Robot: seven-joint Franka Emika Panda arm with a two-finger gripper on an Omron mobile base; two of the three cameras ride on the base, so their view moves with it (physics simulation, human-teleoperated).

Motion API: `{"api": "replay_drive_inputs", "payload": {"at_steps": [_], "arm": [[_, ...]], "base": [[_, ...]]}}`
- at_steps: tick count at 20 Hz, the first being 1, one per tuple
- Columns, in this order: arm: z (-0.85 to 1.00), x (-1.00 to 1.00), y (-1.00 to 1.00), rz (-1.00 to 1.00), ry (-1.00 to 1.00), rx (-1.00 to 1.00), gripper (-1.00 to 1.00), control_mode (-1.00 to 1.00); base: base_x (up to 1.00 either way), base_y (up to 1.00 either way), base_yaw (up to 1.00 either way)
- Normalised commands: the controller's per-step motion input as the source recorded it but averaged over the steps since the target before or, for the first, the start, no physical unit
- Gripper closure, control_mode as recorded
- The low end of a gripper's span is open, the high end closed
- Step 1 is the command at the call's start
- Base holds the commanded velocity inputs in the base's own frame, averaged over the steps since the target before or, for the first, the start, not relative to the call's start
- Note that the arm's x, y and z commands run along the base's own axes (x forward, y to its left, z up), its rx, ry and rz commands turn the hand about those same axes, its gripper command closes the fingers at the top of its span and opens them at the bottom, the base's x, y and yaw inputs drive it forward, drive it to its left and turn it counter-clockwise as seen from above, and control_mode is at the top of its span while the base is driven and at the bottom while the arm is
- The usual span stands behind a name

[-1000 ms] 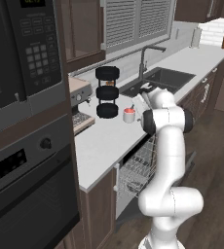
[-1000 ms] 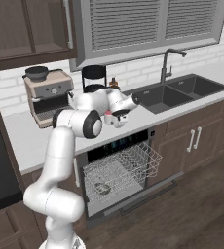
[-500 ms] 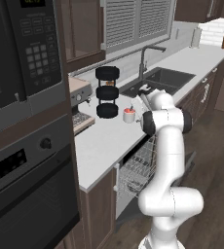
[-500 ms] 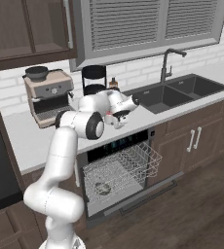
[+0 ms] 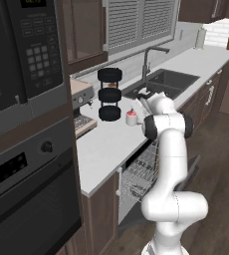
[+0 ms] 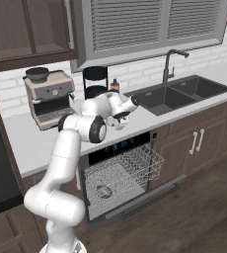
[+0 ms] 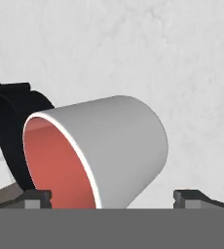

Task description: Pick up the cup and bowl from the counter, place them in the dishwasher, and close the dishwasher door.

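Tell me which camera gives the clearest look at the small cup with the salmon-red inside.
The hand view: the small cup with a pale outside and salmon-red inside looms large between the open claw's tips. The left base view shows it small on the pale counter; in the right base view the arm partly hides it.

From behind my left side, my white jointed arm (image 5: 169, 149) rises at lower right and bends forward over the long pale grey-white countertop (image 5: 104, 144). A small pale cup with a salmon-red inside (image 5: 131, 118) stands on that countertop, just beside my wrist. Left of the cup stands a black three-tier round rack (image 5: 109, 94). Beyond it a dark sunken sink (image 5: 169, 82) sits under a dark curved tap (image 5: 151, 60). Below the counter edge, a white wire rack (image 5: 139, 174) sticks out of the open dishwasher. A black wall oven (image 5: 29, 194) stands at left.
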Motion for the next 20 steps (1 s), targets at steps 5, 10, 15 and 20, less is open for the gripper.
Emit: {"api": "replay_drive_inputs", "payload": {"at_steps": [5, 10, 15, 20], "arm": [[-0.03, 0.32, -0.12, -0.03, 0.01, 0.00, -1.00, -1.00], [-0.02, 0.00, -0.01, 0.00, 0.00, 0.00, 1.00, -1.00], [-0.06, -0.47, 0.13, 0.00, 0.00, -0.01, 1.00, -1.00], [-0.02, -0.97, 0.18, 0.00, -0.10, -0.01, 1.00, -1.00]], "base": [[0.00, 0.00, 0.00], [0.00, 0.00, 0.00], [0.00, 0.00, 0.00], [0.00, 0.00, 0.00]]}}
